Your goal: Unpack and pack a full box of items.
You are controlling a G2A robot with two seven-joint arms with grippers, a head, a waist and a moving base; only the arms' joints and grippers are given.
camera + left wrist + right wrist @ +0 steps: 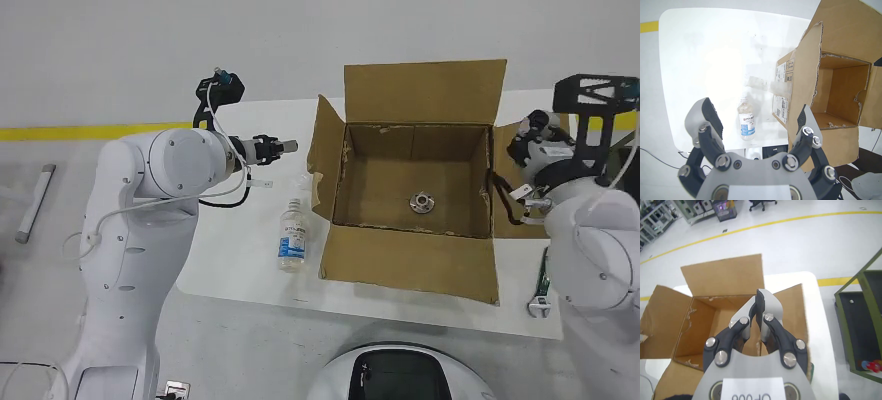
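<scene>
An open cardboard box (420,100) stands on the white table (240,270), flaps spread. A small round metal part (422,202) lies alone on its floor. A clear bottle (292,235) with a blue and white label lies on the table just left of the box, and it appears below my left gripper in the left wrist view (746,123). My left gripper (755,103) is open and empty, held above the table left of the box (838,85); in the top view the left gripper (283,147) points toward the left flap. My right gripper (758,303) is shut with nothing in it, above the box's (702,317) right flap.
A wrench (540,290) with a green handle lies near the table's right edge. A strip of clear tape (761,83) hangs off the box's left side. A green cart (857,317) stands on the floor beyond the table's right side.
</scene>
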